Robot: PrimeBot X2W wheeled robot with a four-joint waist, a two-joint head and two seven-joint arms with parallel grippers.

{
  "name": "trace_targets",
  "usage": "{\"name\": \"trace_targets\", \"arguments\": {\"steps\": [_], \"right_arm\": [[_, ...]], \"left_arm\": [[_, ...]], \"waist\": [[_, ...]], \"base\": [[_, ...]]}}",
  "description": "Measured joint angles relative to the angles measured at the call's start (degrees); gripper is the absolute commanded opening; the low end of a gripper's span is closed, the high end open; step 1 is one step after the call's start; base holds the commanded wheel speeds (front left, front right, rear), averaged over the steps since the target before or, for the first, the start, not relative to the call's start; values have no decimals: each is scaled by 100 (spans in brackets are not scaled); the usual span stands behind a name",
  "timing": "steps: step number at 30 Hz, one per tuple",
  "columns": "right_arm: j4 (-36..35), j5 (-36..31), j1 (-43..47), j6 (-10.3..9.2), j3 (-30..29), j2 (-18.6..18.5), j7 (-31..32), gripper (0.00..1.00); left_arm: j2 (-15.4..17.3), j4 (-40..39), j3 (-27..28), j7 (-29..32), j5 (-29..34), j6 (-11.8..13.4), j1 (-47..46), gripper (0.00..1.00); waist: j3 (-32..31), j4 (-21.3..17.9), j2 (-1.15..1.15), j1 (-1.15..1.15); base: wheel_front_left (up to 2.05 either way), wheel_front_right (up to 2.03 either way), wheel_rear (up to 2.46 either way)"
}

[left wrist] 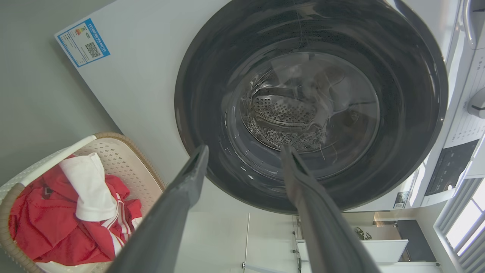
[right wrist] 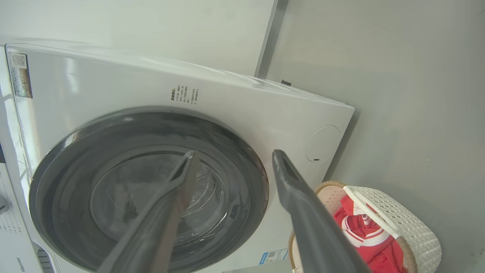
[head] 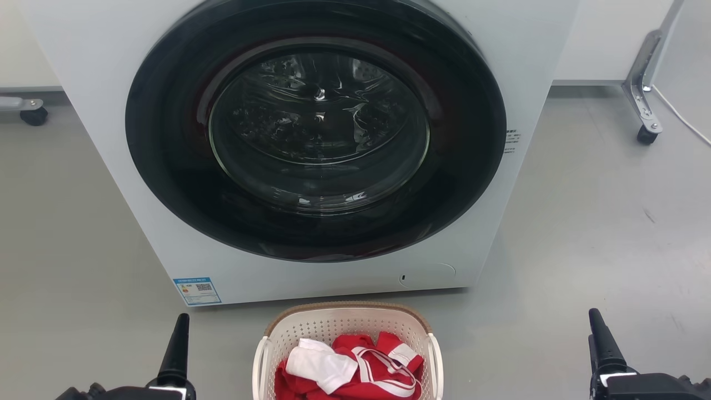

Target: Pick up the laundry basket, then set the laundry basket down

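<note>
head view has the laundry basket [head: 347, 306] standing on the grey floor [head: 583, 222] at the bottom middle, just in front of a white washer [head: 105, 166] whose round dark door [head: 316, 133] is closed. the basket's brown rim faces the washer, its white handles sit on either side, and inside lie a red garment [head: 389, 380] with white stripes and a white cloth [head: 322, 364] on top of it. one dark finger rises at the lower left and another at the lower right, each well apart from the basket, which sits between them.

left wrist view looks along the left hand [left wrist: 244, 148]: its two long fingers are spread wide, nothing between them, touching nothing, pointing at the washer door. the basket lies off to that view's lower left, below a blue label [left wrist: 82, 42] on the washer front.

right wrist view shows the right hand [right wrist: 234, 152] also spread wide and empty, aimed at the door, with the basket at that view's lower right, clear of the fingers.
</note>
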Motion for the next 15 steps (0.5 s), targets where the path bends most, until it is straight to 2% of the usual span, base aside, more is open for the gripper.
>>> {"name": "trace_targets", "arguments": {"steps": [8, 15], "right_arm": [[-181, -907, 0, -107, 207, -3, -168, 100], [-319, -1863, 3, -238, 463, -55, -347, 100]], "left_arm": [[7, -242, -212, -160, 972, 148, 3, 100], [111, -403, -475, -353, 2164, 259, 8, 100]], "waist": [[12, 12, 0, 0], [18, 21, 0, 0]], "base": [[0, 0, 0], [0, 0, 0]]}}
